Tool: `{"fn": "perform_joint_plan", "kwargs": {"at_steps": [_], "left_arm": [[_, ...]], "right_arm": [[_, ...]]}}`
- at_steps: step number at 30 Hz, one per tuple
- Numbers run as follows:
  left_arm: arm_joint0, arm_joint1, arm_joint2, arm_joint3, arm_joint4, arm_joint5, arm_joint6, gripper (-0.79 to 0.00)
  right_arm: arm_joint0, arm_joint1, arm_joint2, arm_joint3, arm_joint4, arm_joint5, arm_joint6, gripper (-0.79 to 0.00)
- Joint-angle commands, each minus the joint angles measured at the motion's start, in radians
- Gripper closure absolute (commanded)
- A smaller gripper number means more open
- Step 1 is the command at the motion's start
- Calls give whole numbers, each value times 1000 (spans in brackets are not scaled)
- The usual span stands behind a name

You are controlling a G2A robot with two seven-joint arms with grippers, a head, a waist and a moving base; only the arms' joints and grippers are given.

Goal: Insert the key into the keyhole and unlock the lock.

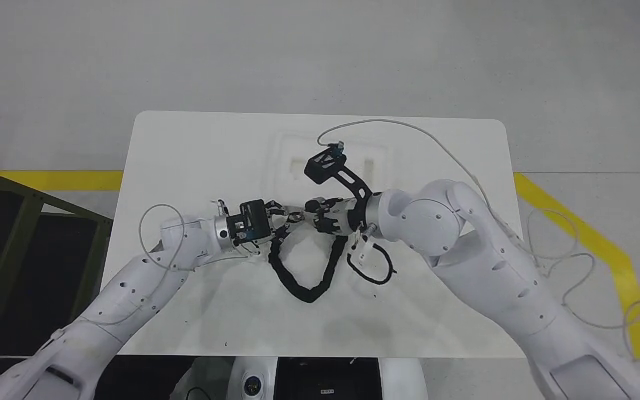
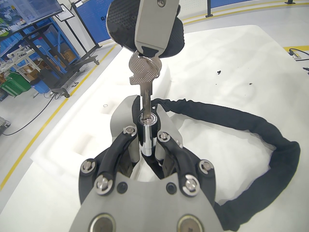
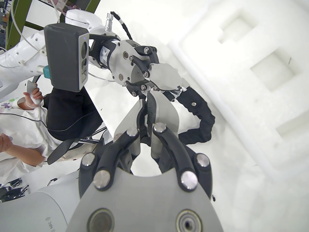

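Left wrist view: key [image 2: 144,73] points blade-first into lock [image 2: 147,137].

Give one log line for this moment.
left gripper: shut on lock cylinder | right gripper: shut on key | key: blade partly in keyhole | chain: on table

A white foam tray [image 1: 292,158] with rectangular recesses lies on the white table [image 1: 180,160].

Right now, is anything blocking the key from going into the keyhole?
Nothing visible does. The key already has its tip in the keyhole of the chrome lock cylinder, clamped in the left jaws; the right jaws pinch its head.
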Motion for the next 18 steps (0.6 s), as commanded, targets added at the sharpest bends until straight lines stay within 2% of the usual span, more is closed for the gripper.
{"fn": "perform_joint_plan", "kwargs": {"at_steps": [1, 3, 10, 13, 18], "left_arm": [[0, -1, -3, 2, 2, -5, -5, 0], [1, -3, -7, 3, 4, -7, -10, 0], [6, -7, -20, 6, 10, -19, -12, 0], [8, -9, -24, 7, 13, -21, -13, 0], [12, -13, -30, 9, 9, -26, -14, 0]], "right_arm": [[1, -1, -1, 5, 1, -1, 2, -43], [3, -3, -3, 11, 2, -3, 4, -120], [7, -8, -4, 22, 5, -10, 5, -314], [8, -9, 2, 16, 13, -15, 5, -345], [-5, -1, 40, -17, 11, -56, 5, -348]]}}
